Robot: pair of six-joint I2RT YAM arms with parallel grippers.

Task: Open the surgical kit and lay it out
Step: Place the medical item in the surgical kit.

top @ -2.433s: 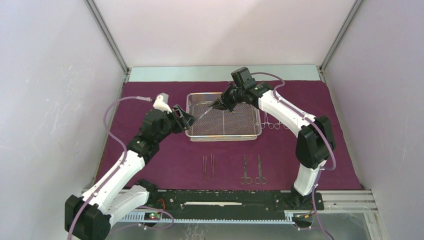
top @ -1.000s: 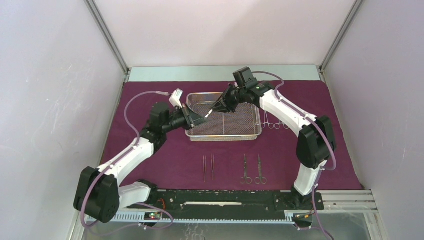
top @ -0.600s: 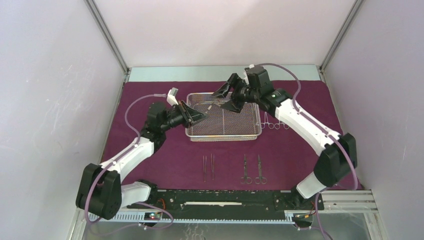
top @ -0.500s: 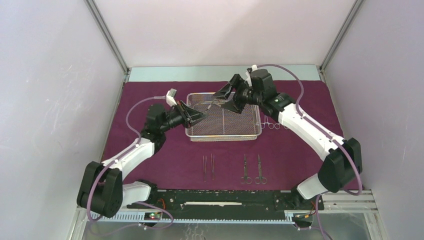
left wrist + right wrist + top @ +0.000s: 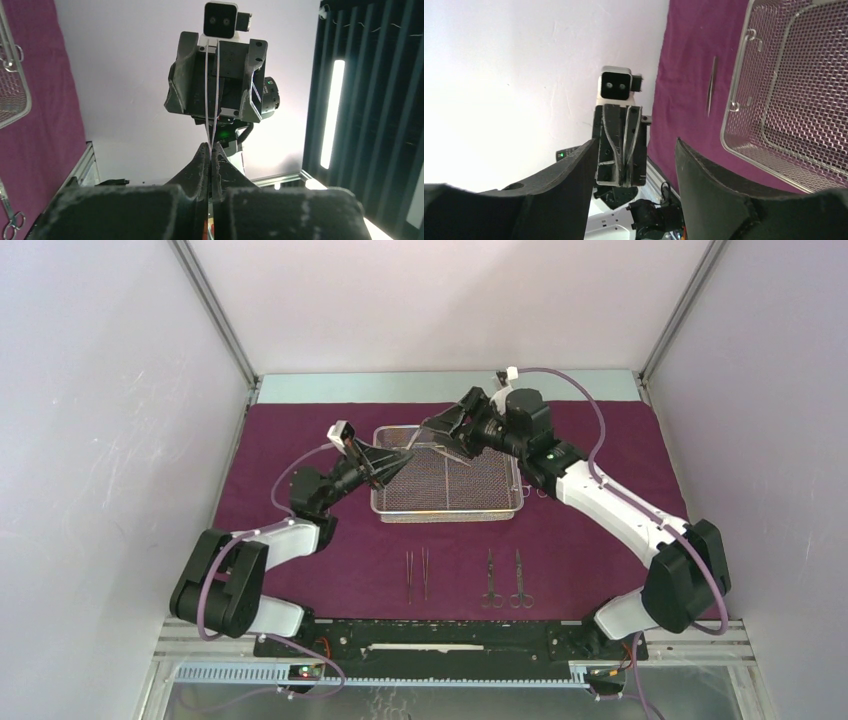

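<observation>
- Maroon cloth [image 5: 620,440] covers most of the table.
- Near row: laid tweezers [image 5: 416,574] and scissors [image 5: 505,580], two of each, long axes running near to far, scissor rings nearest.
- Mesh tray [image 5: 447,512] sits mid-cloth, with a slender metal instrument visible inside.
- Left gripper [image 5: 399,460] is clamped on the held tweezers [image 5: 207,90], raised over the tray's far-left corner.
- Held tweezers point at the right gripper [image 5: 438,436]. Its jaws stand wide around the far end; contact is indiscernible.
- Clamps [image 5: 10,52] lie right of the tray, partly hidden by the right arm.
</observation>
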